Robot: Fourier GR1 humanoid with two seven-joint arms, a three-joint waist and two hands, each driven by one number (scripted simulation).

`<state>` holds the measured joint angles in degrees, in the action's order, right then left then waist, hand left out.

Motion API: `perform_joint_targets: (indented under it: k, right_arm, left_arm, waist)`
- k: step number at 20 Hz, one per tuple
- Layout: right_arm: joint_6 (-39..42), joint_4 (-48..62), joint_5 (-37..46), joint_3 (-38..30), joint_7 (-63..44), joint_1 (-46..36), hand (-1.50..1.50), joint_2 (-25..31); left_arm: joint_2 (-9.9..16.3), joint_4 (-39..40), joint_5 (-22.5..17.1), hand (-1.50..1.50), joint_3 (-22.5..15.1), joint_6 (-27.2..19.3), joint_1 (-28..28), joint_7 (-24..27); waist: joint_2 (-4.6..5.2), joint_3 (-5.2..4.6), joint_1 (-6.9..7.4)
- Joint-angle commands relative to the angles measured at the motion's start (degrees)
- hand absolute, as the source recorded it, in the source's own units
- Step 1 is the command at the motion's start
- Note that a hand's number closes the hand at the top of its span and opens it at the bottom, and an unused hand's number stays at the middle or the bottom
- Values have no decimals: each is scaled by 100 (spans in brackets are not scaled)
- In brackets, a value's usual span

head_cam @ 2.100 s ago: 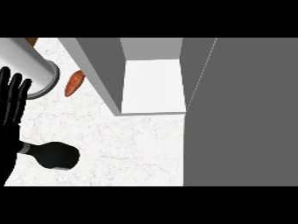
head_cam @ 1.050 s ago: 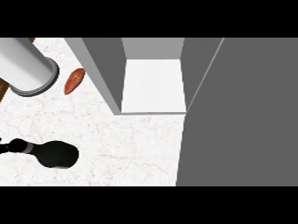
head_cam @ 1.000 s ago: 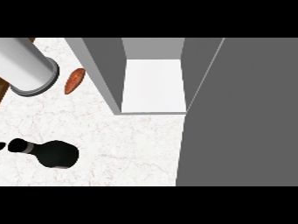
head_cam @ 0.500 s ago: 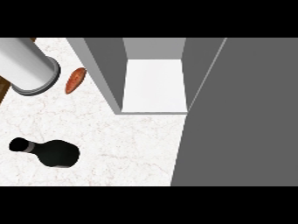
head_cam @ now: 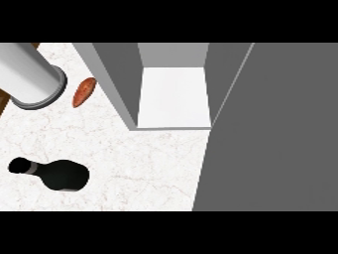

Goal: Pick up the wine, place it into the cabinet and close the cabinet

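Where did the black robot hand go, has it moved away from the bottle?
Yes. It slid off past the view's left edge and no longer shows; the bottle stands alone, with the cabinet as before.

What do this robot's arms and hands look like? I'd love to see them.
Neither arm nor hand shows in the head view right now, so their look cannot be described from it. What does show is the black wine bottle on the white marble counter, the open grey cabinet, a pale cylinder and a small orange-brown item.
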<state>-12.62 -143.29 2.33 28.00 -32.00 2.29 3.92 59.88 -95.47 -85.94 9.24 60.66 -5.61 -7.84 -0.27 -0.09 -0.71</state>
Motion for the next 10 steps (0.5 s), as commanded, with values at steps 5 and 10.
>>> perform_joint_targets:
  k: [5, 10]
  right_arm:
    - [-305, -955, 795, 82, -501, -91, -150, 315]
    - [-224, -1112, 466, 74, -432, 99, -150, 673]
  left_arm:
    - [-589, 598, 642, -150, -50, 329, 327, -225]
    - [-982, 659, 931, -150, -425, 17, 977, -358]
  waist:
    - [1, -2, -36]
    - [15, 7, -132]
